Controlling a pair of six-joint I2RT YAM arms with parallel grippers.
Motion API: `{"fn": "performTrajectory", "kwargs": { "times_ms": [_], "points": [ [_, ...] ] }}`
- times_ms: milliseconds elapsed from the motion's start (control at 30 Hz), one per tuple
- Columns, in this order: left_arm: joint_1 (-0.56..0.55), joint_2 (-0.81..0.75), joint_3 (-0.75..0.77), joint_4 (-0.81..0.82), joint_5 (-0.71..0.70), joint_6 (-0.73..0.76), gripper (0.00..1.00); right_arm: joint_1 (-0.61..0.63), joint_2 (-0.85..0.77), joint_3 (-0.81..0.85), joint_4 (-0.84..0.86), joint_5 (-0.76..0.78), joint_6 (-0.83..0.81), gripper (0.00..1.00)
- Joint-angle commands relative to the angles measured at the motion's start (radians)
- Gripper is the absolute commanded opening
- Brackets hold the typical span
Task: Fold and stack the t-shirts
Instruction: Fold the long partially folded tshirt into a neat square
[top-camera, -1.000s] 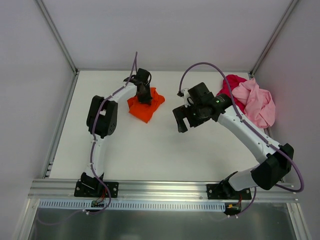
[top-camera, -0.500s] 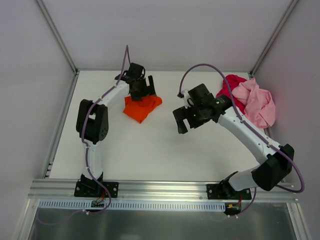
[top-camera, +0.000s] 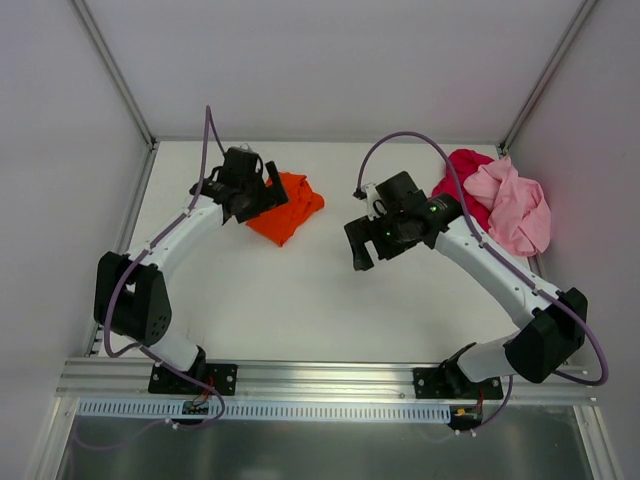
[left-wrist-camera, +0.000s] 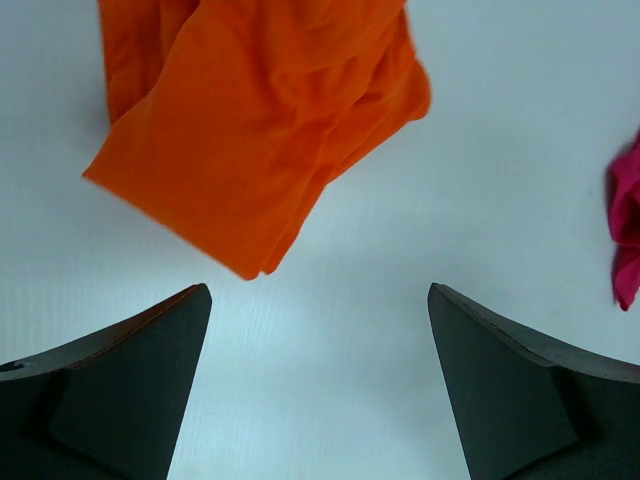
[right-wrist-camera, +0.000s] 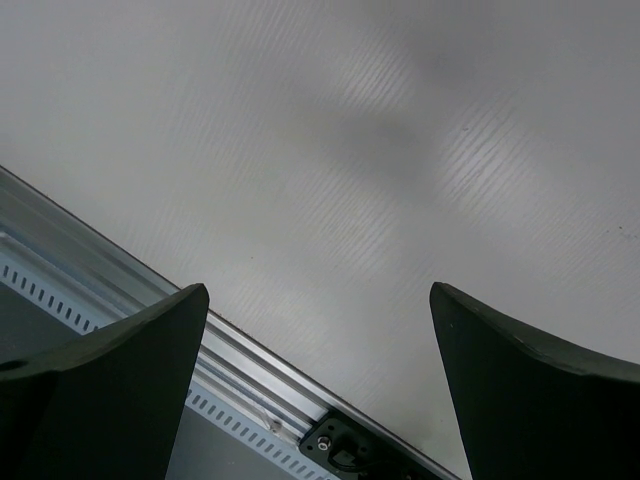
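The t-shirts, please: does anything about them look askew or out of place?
No damage shows, but none is folded: the orange t-shirt lies crumpled alone back left, the pink t-shirt bunched against the red t-shirt back right.

- The orange t-shirt (left-wrist-camera: 250, 130) is soft matt cloth, lying in loose folds and creases.
- The red t-shirt (left-wrist-camera: 625, 235) and the pink t-shirt (top-camera: 518, 208) look like the same matt cloth, crumpled.
- The table (right-wrist-camera: 400, 150) is white and matt, with fine parallel ribbing.
- The fingers (left-wrist-camera: 110, 400) of my left gripper (left-wrist-camera: 318, 292) are smooth matt black, plastic by the look; my right gripper (right-wrist-camera: 320, 290) has the same finish.
- The rail (right-wrist-camera: 240, 375) at the table's edge is bare silvery metal with a dull sheen.
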Motion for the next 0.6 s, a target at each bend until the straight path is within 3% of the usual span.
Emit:
{"fn": "performTrajectory", "kwargs": {
  "times_ms": [0, 200, 567],
  "points": [
    [0.009, -0.062, -0.093, 0.013, -0.080, -0.092, 0.91, 0.003, -0.029, 0.001, 0.026, -0.039, 0.001, 1.00],
    [0.009, -0.128, -0.240, 0.098, -0.077, -0.109, 0.92, 0.006, -0.018, 0.016, 0.020, -0.049, -0.008, 1.00],
    [0.009, -0.093, -0.409, 0.268, -0.060, -0.144, 0.91, 0.005, -0.025, 0.022, -0.027, -0.036, -0.025, 1.00]
  ]
}}
